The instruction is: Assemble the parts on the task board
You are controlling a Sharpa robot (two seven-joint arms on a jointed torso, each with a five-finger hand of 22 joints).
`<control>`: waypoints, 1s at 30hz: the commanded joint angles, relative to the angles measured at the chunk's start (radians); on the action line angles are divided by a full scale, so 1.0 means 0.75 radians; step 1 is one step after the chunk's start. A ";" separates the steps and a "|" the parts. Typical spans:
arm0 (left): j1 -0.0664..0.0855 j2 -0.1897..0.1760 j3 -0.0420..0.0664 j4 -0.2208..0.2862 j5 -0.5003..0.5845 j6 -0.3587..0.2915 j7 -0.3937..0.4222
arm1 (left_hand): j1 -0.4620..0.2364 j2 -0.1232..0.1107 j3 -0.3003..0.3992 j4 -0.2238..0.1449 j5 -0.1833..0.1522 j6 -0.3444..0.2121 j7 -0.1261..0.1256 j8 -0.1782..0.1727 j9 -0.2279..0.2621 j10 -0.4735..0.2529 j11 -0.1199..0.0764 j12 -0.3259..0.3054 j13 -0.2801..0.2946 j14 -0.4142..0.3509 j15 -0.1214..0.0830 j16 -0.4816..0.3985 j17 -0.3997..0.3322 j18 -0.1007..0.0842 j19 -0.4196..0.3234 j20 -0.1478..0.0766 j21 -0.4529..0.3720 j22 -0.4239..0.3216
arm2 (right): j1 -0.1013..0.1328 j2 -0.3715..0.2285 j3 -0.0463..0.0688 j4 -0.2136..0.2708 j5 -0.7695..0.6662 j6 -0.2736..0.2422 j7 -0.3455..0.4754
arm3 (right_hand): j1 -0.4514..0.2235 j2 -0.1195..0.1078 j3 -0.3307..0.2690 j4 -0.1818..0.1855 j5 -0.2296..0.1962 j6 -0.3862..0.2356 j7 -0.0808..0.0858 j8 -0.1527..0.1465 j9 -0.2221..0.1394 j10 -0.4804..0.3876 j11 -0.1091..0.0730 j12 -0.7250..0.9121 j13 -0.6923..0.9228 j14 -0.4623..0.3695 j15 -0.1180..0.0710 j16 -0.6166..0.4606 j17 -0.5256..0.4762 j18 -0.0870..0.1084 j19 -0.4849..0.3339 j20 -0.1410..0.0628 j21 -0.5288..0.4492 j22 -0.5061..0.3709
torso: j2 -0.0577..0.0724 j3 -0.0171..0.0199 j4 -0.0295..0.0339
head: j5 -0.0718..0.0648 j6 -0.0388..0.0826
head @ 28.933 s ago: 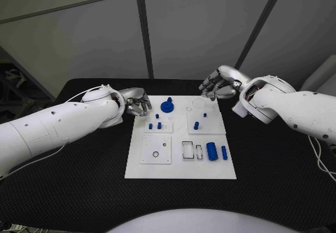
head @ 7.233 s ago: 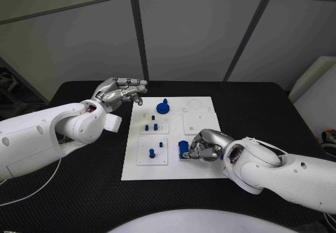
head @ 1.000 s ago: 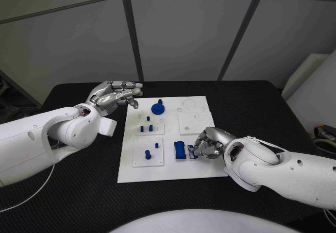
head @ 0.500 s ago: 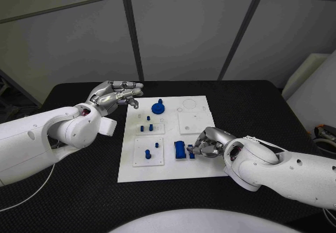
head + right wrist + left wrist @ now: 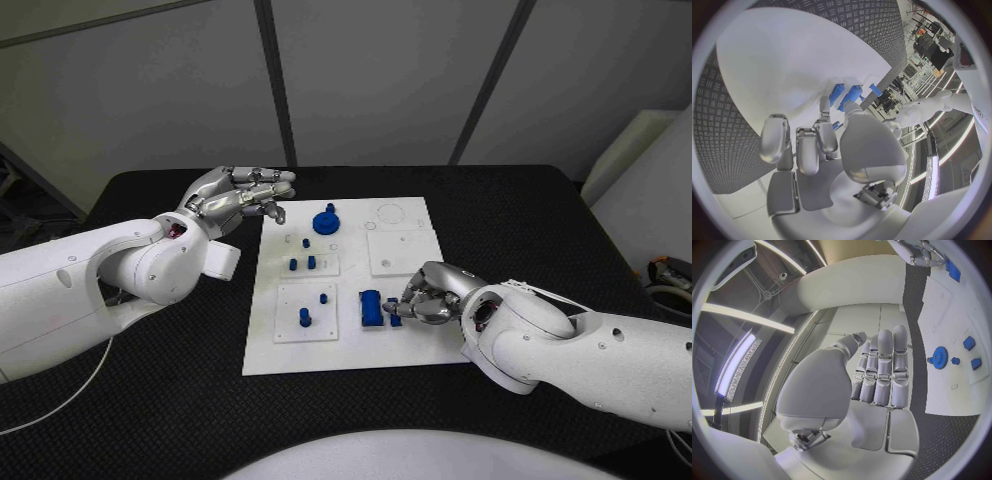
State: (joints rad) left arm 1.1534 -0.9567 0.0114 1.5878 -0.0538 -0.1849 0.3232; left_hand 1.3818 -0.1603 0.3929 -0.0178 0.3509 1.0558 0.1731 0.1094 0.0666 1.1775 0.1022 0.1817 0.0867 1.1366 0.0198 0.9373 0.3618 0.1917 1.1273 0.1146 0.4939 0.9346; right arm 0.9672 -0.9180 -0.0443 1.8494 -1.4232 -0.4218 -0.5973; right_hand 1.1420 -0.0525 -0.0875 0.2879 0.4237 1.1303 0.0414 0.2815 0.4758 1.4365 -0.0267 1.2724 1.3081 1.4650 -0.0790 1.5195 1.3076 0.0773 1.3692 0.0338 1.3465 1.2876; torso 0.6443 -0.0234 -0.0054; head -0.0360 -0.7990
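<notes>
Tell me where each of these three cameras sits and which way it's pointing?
Head view: on the robot's head, looking down at the white board on the black table; both arms reach in.
Left wrist view: behind the left hand, looking past its fingers toward the board.
Right wrist view: behind the right hand, aimed down at the board.
Shared: all show the board; head and left wrist views both show the blue gear.

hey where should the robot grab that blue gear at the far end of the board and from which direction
Probably by the knob on top of the blue gear, coming straight down from above. The gear seems to lie flat on the task board, so its toothed rim gives fingers little purchase. The left hand, hovering beside it, is nearest.
</notes>
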 commanded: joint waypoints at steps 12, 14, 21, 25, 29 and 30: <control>0.002 0.001 0.001 0.001 0.001 0.019 -0.001 | 0.002 0.012 -0.001 -0.005 -0.004 -0.003 0.008 -0.005 0.000 -0.013 0.000 0.007 -0.001 0.006 -0.002 -0.008 -0.001 -0.013 0.010 -0.002 -0.001 -0.001 | 0.001 -0.031 0.000 0.001 -0.025 0.045 0.084 | 0.276 -0.006 0.005 -0.091 -0.288 -0.022 0.004 0.018 0.028 -0.003 0.001 -0.005 0.045 0.114 -0.006 0.005 0.221 -0.007 -0.004 -0.002 -0.005 -0.003 | -0.001 0.0011 -0.0009 | -0.002 0.007; 0.002 0.003 0.001 0.000 0.001 0.019 0.000 | 0.002 0.012 -0.001 -0.005 -0.004 -0.003 0.008 -0.005 0.000 -0.013 0.000 0.007 -0.001 0.006 -0.002 -0.008 -0.001 -0.013 0.010 -0.002 -0.001 -0.001 | 0.000 -0.024 0.000 -0.011 -0.026 0.051 0.087 | 0.280 -0.005 0.005 -0.092 -0.290 -0.022 0.004 0.018 0.028 -0.002 0.001 -0.005 0.046 0.114 -0.006 0.005 0.221 -0.007 -0.004 -0.002 -0.005 -0.003 | -0.001 0.0020 0.0008 | -0.002 0.007; 0.002 0.003 0.001 0.000 0.001 0.018 -0.001 | 0.002 0.012 -0.001 -0.005 -0.004 -0.003 0.008 -0.005 0.000 -0.013 0.000 0.007 -0.001 0.006 -0.002 -0.008 -0.001 -0.013 0.010 -0.002 -0.001 -0.001 | 0.000 -0.010 -0.001 -0.035 -0.032 0.047 0.094 | 0.302 0.002 0.008 -0.099 -0.297 -0.023 0.003 0.018 0.030 -0.002 0.000 -0.005 0.047 0.115 -0.007 0.005 0.222 -0.007 -0.004 -0.002 -0.006 -0.003 | -0.001 0.0009 0.0013 | 0.002 0.006; 0.002 0.003 0.001 -0.001 0.001 0.017 -0.001 | 0.002 0.012 -0.001 -0.005 -0.004 -0.003 0.008 -0.005 0.000 -0.013 0.000 0.007 -0.001 0.006 -0.002 -0.008 -0.001 -0.013 0.010 -0.002 -0.001 -0.001 | 0.000 -0.012 -0.001 -0.028 -0.035 0.023 0.105 | 0.290 0.008 0.002 -0.086 -0.290 -0.022 0.005 0.019 0.031 0.000 0.002 -0.001 0.051 0.115 -0.006 0.006 0.223 -0.007 -0.003 -0.001 -0.005 -0.002 | 0.000 0.0015 -0.0020 | 0.004 0.008; 0.001 0.003 0.001 0.000 0.001 0.017 0.000 | 0.002 0.012 -0.001 -0.005 -0.004 -0.005 0.009 -0.006 -0.001 -0.015 0.001 0.007 -0.002 0.006 -0.001 -0.008 -0.002 -0.013 0.009 -0.002 -0.001 -0.001 | 0.000 -0.027 -0.001 -0.010 -0.035 -0.013 0.136 | 0.271 0.009 -0.014 -0.065 -0.260 -0.023 0.006 0.018 0.034 0.000 0.003 -0.002 0.051 0.115 -0.005 0.005 0.222 -0.007 -0.003 -0.001 -0.006 -0.002 | -0.001 0.0015 -0.0023 | 0.004 0.008; 0.001 0.003 0.001 0.000 0.001 0.017 0.000 | 0.002 0.012 -0.001 -0.005 -0.004 -0.005 0.009 -0.006 -0.001 -0.015 0.001 0.007 -0.002 0.006 -0.001 -0.008 -0.002 -0.013 0.009 -0.002 -0.001 -0.001 | 0.000 -0.032 -0.001 -0.005 -0.032 -0.024 0.145 | 0.264 0.005 -0.021 -0.057 -0.247 -0.024 0.006 0.018 0.034 0.000 0.003 -0.002 0.051 0.115 -0.004 0.005 0.222 -0.007 -0.003 0.000 -0.006 -0.002 | -0.001 0.0010 -0.0022 | 0.004 0.009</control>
State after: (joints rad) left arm 1.1534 -0.9554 0.0114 1.5861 -0.0538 -0.1827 0.3208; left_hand 1.3817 -0.1602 0.3929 -0.0178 0.3509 1.0558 0.1731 0.1095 0.0667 1.1708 0.1027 0.1817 0.0867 1.1366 0.0198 0.9373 0.3620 0.1917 1.1272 0.1146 0.4939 0.9346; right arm 0.9666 -0.9398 -0.0448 1.8401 -1.4403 -0.4067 -0.5232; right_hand 1.3530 -0.0451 -0.1047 0.2415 0.2377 1.1197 0.0450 0.2902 0.5011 1.4362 -0.0265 1.2723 1.3112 1.4651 -0.0788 1.5195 1.3074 0.0774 1.3691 0.0338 1.3464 1.2860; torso 0.6441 -0.0223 -0.0060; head -0.0326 -0.7933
